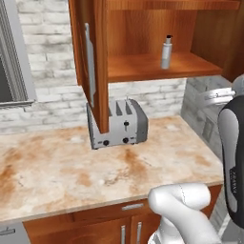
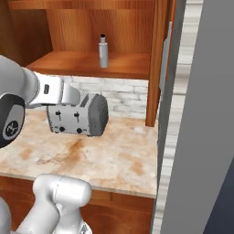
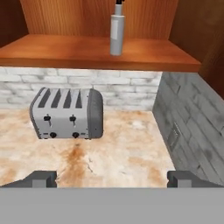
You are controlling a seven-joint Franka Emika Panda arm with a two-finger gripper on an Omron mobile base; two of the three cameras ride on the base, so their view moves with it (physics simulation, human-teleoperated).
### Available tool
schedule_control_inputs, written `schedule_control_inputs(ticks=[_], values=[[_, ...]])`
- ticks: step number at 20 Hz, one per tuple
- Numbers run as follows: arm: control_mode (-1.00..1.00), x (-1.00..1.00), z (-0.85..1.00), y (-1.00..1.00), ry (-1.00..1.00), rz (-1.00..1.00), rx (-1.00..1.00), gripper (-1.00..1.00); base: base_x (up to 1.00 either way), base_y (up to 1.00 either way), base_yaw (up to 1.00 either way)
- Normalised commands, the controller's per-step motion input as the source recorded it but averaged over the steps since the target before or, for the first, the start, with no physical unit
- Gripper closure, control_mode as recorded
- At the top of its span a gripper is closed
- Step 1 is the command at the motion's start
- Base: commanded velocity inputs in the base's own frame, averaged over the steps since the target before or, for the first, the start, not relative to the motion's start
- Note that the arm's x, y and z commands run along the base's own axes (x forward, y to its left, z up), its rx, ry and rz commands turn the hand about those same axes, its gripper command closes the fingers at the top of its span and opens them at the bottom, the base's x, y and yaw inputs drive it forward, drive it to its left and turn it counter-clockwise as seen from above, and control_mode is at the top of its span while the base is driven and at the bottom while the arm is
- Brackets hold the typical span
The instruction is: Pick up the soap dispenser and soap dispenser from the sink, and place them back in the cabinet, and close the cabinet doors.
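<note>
Whitewashed brick wall [image 1: 52, 71] backs a marbled beige-and-rust countertop [image 1: 71, 171]. A grey four-slot toaster [image 1: 119, 125] stands on it against the wall. Window frame [image 1: 12, 71] at far left. Wooden fronts [image 1: 95, 226] with short silver handles below the counter.

arm links: glossy white rounded tubular arm [image 1: 183, 202], smooth casing
joints: dark charcoal joint band [image 1: 232, 157] with a column of small pale markings; black joint cap [image 2: 10, 121] bearing a small white emblem
finger tips: two small dark grey blocky gripper [image 3: 112, 178] tips, square-edged
</note>
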Motion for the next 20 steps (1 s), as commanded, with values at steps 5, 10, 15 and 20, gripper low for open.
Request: schedule_control_inputs(ticks=[5, 10, 15, 20], values=[[1.00, 0.00, 0.00, 0.00, 0.00, 0.00, 0.00, -1.00, -0.57, 0.40, 0.00], [1.00, 0.00, 0.00, 0.00, 0.00, 0.00, 0.00, -1.00, -0.22, 0.94, 0.00], [1.00, 0.00, 0.00, 0.00, 0.00, 0.00, 0.00, -1.00, -0.07, 1.00, 0.00], [1.00, 0.00, 0.00, 0.00, 0.00, 0.00, 0.00, -1.00, -0.04, 0.99, 0.00]])
